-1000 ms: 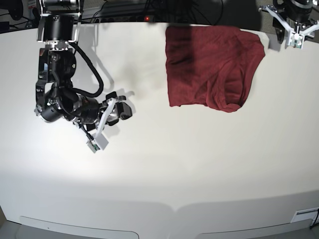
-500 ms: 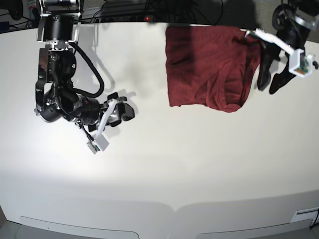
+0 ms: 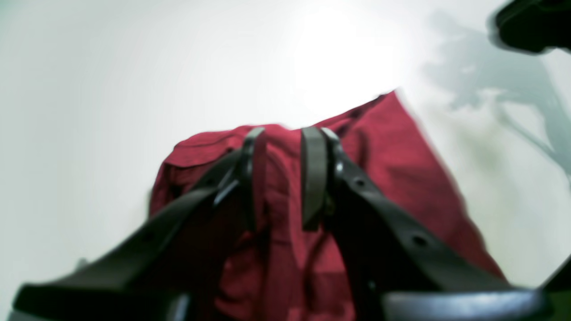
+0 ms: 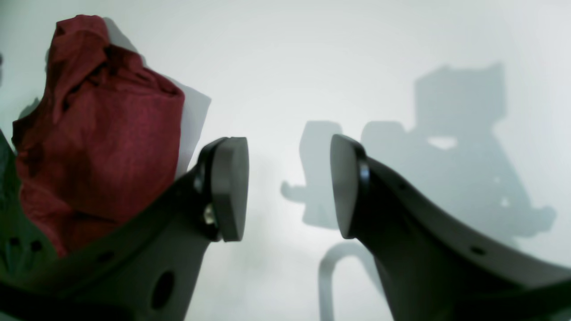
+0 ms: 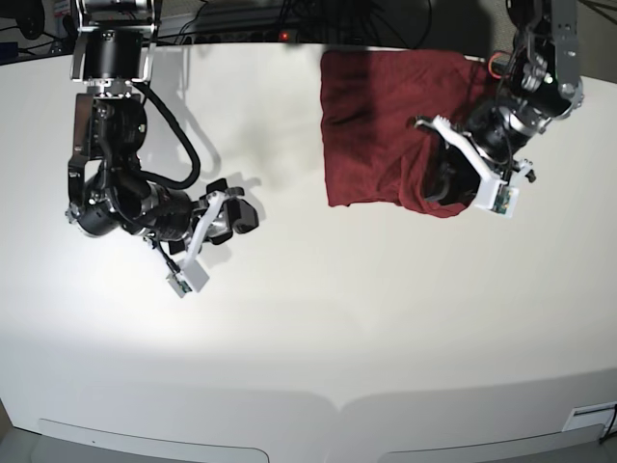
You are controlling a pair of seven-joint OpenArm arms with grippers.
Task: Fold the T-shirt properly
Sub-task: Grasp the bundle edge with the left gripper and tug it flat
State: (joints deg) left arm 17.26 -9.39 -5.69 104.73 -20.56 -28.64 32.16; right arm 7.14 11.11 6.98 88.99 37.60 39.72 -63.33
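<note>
On the tabletop [image 5: 308, 338], T-shirt [image 5: 395, 125] lies roughly part-folded, final folds left; left hand [image 3: 281, 178] partly apart over its edge, grip unclear; right hand [image 4: 289, 187] apart, empty.

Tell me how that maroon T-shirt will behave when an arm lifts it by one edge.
Probably floppy: the T-shirt lies creased and bunched, so it should drape and sag. It looks thin, likely light. Its folded layers may slip apart if the left gripper pinches only one.

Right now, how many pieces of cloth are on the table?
1: a dark red, wrinkly knit T-shirt lying at the far edge of the white table, under the left tool. None seem hidden.
</note>
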